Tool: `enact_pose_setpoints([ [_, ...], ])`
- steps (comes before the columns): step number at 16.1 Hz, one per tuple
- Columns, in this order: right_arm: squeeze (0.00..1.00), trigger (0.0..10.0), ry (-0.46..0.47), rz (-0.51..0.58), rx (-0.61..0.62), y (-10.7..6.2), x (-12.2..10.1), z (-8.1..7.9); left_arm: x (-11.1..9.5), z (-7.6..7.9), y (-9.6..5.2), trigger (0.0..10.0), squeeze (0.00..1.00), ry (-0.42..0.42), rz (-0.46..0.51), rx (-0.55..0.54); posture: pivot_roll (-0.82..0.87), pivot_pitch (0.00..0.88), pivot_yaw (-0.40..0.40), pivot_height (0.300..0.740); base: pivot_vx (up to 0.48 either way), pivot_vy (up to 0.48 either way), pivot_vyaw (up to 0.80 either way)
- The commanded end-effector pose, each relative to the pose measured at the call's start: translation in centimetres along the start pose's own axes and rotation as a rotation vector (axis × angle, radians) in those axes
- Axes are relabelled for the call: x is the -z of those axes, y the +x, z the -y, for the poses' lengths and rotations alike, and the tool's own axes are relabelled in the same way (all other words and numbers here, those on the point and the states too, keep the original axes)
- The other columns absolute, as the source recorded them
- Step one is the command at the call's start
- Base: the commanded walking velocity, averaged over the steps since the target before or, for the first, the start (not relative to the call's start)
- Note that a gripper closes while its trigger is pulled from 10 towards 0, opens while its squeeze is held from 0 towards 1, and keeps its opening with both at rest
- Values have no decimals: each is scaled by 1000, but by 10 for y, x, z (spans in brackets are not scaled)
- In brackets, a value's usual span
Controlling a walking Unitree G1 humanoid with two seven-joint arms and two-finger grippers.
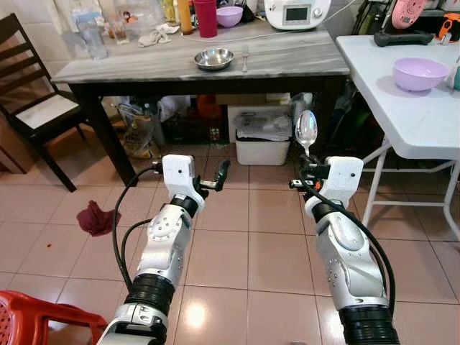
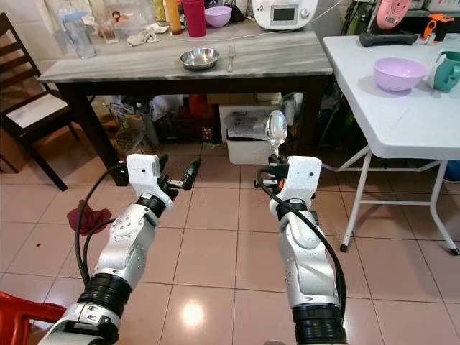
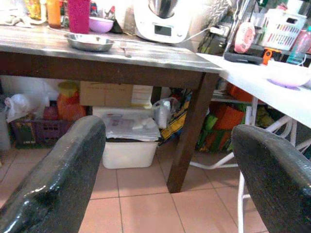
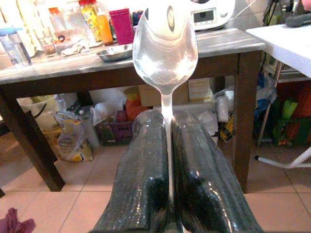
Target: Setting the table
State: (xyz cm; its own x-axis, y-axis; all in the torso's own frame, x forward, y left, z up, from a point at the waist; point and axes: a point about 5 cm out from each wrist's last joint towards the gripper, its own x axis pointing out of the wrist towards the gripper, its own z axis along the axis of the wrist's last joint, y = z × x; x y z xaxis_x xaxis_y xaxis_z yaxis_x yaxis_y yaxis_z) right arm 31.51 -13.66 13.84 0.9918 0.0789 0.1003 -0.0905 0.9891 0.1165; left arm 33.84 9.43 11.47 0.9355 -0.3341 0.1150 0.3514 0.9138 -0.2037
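Observation:
My right gripper [image 1: 307, 171] is shut on the handle of a steel spoon [image 1: 306, 131], which stands upright with its bowl [image 4: 165, 48] above the fingers [image 4: 146, 160]. My left gripper [image 1: 217, 178] is open and holds nothing, its fingers [image 3: 58, 174] wide apart. Both hover over the tiled floor, short of the grey-topped dark table [image 1: 295, 61]. On that table lie a steel bowl [image 1: 213, 58] and a fork [image 1: 245, 57] just to its right.
A white folding table [image 1: 402, 115] with a purple bowl [image 1: 419, 72] stands at the right. A dark chair [image 1: 29, 100] is at the left. A red cloth [image 1: 97, 218] lies on the floor and a red stool [image 1: 36, 316] is near left. Bins and bags [image 1: 262, 140] sit under the table.

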Motion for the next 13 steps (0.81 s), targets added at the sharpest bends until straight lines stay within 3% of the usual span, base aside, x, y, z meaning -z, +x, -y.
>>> enact_pose_setpoints([
  [1, 0, 10000, -15, 24, -18, 3, -4, -5, 4, -3, -3, 10000, 0, 4, -12, -3, -238, 0, 75, 740, 304, 0, 0],
  [4, 0, 10000, -69, 33, -6, -2, -1, 1, 11, -12, -15, 10000, 0, 28, -27, -29, -233, 0, 75, 740, 355, 0, 0],
  [6, 0, 10000, -100, 34, 27, -11, -1, 15, 14, -30, -34, 10000, 0, 57, -24, -89, -232, 0, 75, 740, 396, 0, 0],
  [9, 0, 10000, -118, 22, 53, -22, 1, 27, 19, -44, -56, 10000, 0, 95, -39, -127, -225, 0, 67, 740, 389, 0, 0],
  [10, 0, 10000, -127, 9, 61, -32, 4, 30, 24, -50, -70, 10000, 0, 104, -62, -147, -222, 0, 67, 740, 394, 0, 0],
  [13, 0, 10000, -138, -10, 63, -42, 9, 31, 28, -51, -84, 10000, 0, 109, -86, -157, -216, 5, 64, 740, 393, 0, 0],
])
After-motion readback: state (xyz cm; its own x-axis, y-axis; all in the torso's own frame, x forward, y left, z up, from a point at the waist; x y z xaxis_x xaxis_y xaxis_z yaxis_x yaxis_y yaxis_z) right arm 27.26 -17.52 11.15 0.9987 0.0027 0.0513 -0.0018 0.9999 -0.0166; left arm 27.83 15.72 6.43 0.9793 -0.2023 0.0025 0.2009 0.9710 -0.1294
